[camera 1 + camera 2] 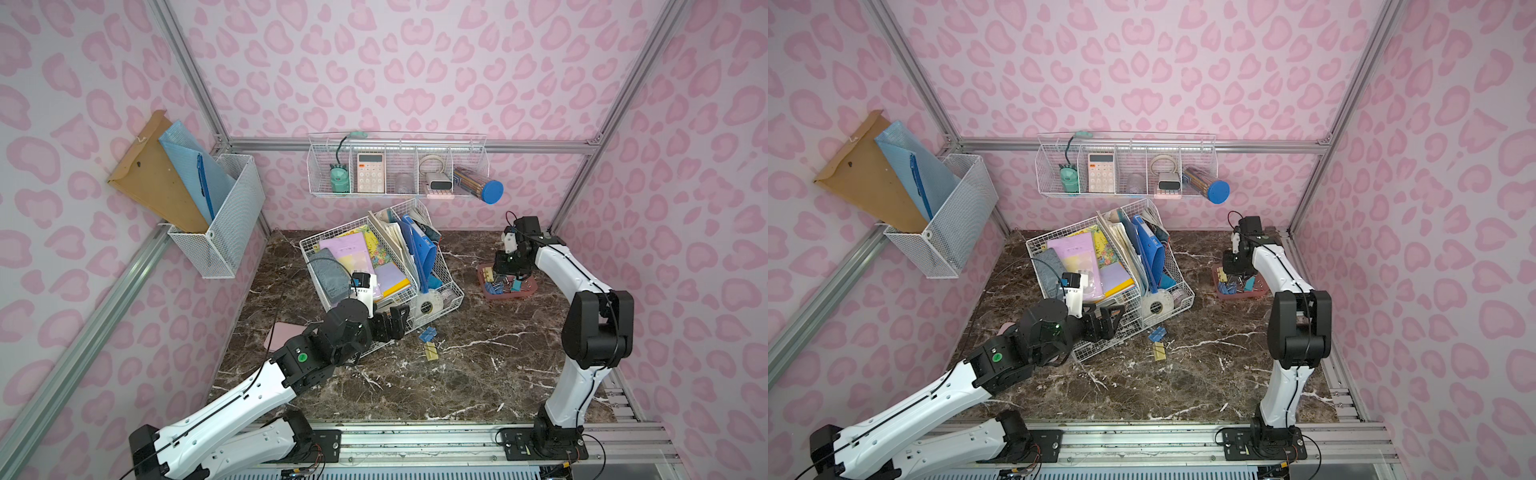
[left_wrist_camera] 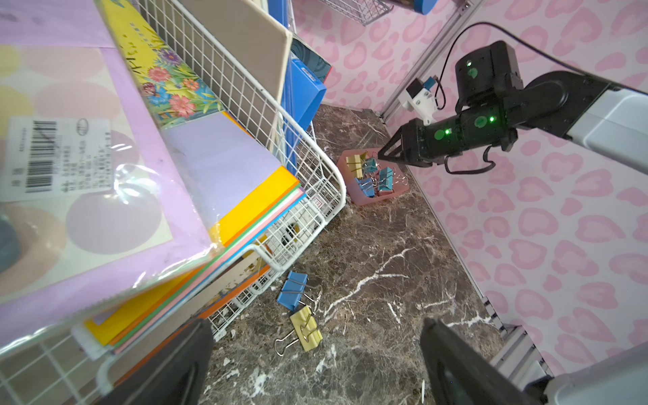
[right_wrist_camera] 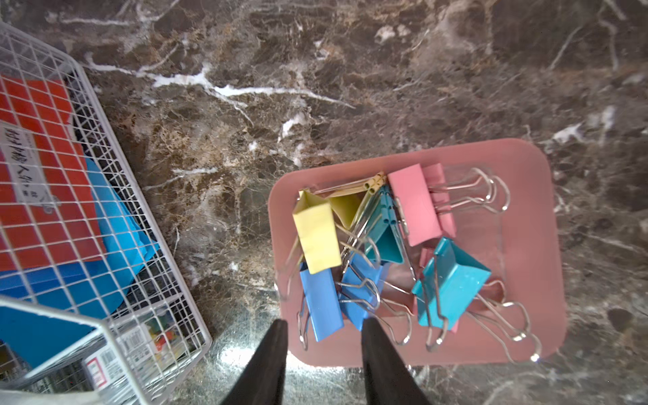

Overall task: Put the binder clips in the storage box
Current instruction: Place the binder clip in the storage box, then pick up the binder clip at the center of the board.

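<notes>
Pink plastic storage box (image 3: 533, 228) holds metal binder clips (image 3: 452, 284); left fingers (image 2: 456, 364), right fingers (image 3: 382, 361) parted.

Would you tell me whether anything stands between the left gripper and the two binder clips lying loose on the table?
Nothing visible does: bare marble lies between the open left gripper and the yellow clip and blue clip. The wire organiser's corner sits close beside the blue clip.
</notes>
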Controlling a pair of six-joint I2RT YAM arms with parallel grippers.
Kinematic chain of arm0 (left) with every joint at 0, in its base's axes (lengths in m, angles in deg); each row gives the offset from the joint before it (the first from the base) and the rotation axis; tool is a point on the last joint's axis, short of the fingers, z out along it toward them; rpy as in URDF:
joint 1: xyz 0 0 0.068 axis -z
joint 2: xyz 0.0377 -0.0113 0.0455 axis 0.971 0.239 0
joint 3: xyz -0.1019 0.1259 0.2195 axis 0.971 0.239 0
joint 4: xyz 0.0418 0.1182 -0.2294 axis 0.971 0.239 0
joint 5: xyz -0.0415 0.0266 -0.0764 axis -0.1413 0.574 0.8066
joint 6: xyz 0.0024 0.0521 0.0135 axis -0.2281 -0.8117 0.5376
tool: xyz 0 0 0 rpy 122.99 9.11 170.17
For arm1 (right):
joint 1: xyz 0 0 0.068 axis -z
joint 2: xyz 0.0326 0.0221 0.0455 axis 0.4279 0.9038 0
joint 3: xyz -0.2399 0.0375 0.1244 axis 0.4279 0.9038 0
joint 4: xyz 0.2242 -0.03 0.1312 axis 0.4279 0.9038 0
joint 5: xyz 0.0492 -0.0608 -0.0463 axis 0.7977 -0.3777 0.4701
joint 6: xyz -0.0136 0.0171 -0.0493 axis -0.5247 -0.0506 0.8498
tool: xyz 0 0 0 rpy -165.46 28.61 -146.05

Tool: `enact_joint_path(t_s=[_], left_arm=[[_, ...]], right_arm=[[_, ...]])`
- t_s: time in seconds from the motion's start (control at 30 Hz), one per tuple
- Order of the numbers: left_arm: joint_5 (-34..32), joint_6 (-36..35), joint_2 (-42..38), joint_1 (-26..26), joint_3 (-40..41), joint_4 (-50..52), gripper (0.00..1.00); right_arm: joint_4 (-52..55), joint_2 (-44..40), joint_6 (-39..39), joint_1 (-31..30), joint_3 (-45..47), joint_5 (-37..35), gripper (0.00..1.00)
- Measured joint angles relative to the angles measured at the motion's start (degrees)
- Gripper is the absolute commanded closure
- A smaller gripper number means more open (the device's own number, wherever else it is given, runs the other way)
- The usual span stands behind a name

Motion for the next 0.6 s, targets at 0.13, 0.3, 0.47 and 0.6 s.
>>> enact_joint_path(t_s=[0.13,0.3,0.47,0.6], left_arm=[[2.9,-2.2,5.8,1.8,-4.0,1.4,0.17],[3.8,-2.6,15.8,5.9,-10.5,10.2,0.49],[4.5,0.5,24.7,6.5,-12.8,19.0,0.52],[4.9,3.3,32.2,6.6,-16.5,24.0,0.55]], right_arm=[[-1.4,-5.1,-2.0,0.1,2.0,-1.5,0.6],[-7.3,-16.8,-7.5,-0.2,9.9,-2.5,0.59],[-13.0,-28.7,-13.9,-0.7,21.9,-2.7,0.58],[-15.4,-34.8,-17.8,-0.6,27.8,-3.1,0.58]])
